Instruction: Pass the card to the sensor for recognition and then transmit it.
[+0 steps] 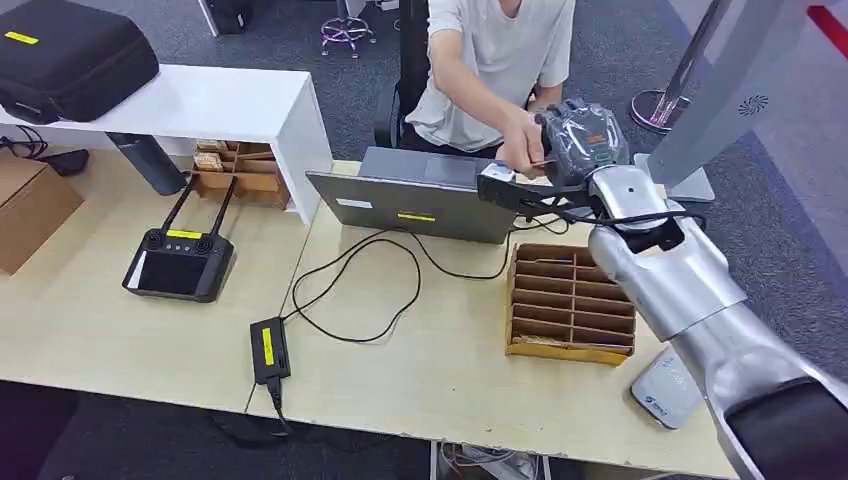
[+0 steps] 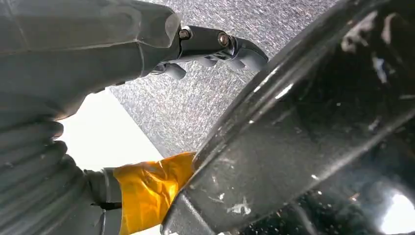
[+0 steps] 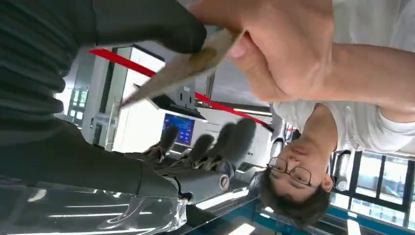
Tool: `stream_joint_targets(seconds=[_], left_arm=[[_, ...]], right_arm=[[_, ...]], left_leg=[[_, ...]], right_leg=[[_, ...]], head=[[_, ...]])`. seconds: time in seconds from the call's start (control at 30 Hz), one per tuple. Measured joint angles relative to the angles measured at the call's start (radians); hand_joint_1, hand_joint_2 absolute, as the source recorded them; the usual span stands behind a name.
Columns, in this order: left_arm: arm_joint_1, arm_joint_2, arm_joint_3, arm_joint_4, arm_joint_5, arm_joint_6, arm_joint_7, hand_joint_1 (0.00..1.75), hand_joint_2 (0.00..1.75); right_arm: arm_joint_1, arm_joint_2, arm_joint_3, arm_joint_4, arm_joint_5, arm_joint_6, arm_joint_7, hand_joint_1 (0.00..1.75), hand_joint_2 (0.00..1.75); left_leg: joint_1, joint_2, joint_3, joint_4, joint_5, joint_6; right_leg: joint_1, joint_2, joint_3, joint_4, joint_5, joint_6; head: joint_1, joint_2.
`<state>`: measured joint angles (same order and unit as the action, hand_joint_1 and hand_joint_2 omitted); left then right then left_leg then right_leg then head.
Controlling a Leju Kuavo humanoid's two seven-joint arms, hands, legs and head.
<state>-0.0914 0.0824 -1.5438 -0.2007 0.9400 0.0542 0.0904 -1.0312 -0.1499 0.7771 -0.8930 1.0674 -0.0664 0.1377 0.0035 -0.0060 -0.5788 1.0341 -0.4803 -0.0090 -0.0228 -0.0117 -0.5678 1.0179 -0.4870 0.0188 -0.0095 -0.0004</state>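
Material, card: thin, flat, pale card (image 3: 181, 68), stiff-looking, seen edge-on in the right wrist view.
Card position: at about 1 o'clock on the table in the head view, above the far edge, just behind the grey laptop (image 1: 420, 195).
Right hand: right hand (image 1: 575, 150) extended toward the person; thumb pressed on one end of the card, the other fingers (image 3: 230, 142) spread apart and touching nothing.
Person: a person's hand (image 3: 274, 54) pinches the opposite end of the card; both grips appear to be on it at once.
Left hand: left hand (image 2: 215, 46) hangs beside the body over grey carpet; I cannot tell whether its fingers are apart or curled.
Sensor: white rounded device (image 1: 668, 390) at 5 o'clock, probably the reader.
Rack: brown slotted cardboard rack (image 1: 570, 300) at 3 o'clock.
Risk 1: a late release could bend the card or jerk it loose.
Risk 2: an early release, before my pinch is firm, could drop it behind the laptop.
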Motion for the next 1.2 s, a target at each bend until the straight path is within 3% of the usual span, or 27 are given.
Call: stream_joint_targets(seconds=[0.53, 0.6, 0.73, 0.77, 0.97, 1.2], left_arm=[[0.0, 0.0, 0.0, 0.0, -0.003, 0.0, -0.006, 0.0, 1.75], [0.0, 0.0, 0.0, 0.0, -0.017, 0.01, -0.028, 0.0, 1.75], [0.0, 0.0, -0.003, 0.0, -0.131, 0.081, -0.143, 0.0, 1.75], [-0.001, 0.0, -0.003, 0.0, -0.141, 0.073, -0.148, 0.0, 0.0], [0.008, 0.006, 0.022, 0.0, -0.099, -0.016, -0.168, 0.0, 0.0], [0.03, 0.011, 0.041, 0.004, -0.078, -0.026, -0.177, 0.0, 0.0]], right_arm=[[0.0, 0.0, -0.007, 0.002, -0.008, 0.003, -0.004, 1.75, 1.75], [0.0, 0.0, -0.007, 0.002, -0.008, 0.004, -0.005, 1.75, 1.75], [0.0, -0.009, -0.01, 0.001, -0.008, 0.004, -0.005, 1.75, 1.75], [0.0, -0.011, -0.013, 0.001, -0.009, 0.003, -0.007, 1.75, 1.75], [0.0, -0.016, -0.016, 0.001, -0.016, 0.01, -0.014, 1.75, 1.75], [-0.007, -0.04, -0.018, 0.001, -0.014, 0.008, -0.015, 1.75, 1.75]], left_leg=[[0.0, 0.0, 0.0, 0.0, 0.0, 0.0], [0.0, 0.0, 0.0, 0.0, 0.0, 0.0], [0.0, 0.0, 0.0, 0.0, 0.0, 0.0], [0.0, 0.0, 0.0, 0.0, 0.0, 0.0], [0.0, 0.002, 0.0, 0.0, 0.0, 0.0], [0.0, 0.002, 0.0, 0.0, 0.0, 0.0]], right_leg=[[0.0, 0.0, 0.0, 0.0, 0.0, 0.0], [0.0, 0.0, 0.0, 0.0, 0.0, 0.0], [0.0, 0.0, -0.001, 0.0, 0.0, 0.0], [0.0, 0.0, -0.001, 0.0, 0.0, 0.0], [0.0, 0.003, -0.002, 0.0, 0.001, -0.001], [0.0, 0.003, -0.002, 0.0, 0.001, 0.0]], head=[[0.0, 0.0], [0.0, 0.0], [0.0, 0.0], [0.0, 0.0], [0.0, 0.0], [0.0, 0.0]])
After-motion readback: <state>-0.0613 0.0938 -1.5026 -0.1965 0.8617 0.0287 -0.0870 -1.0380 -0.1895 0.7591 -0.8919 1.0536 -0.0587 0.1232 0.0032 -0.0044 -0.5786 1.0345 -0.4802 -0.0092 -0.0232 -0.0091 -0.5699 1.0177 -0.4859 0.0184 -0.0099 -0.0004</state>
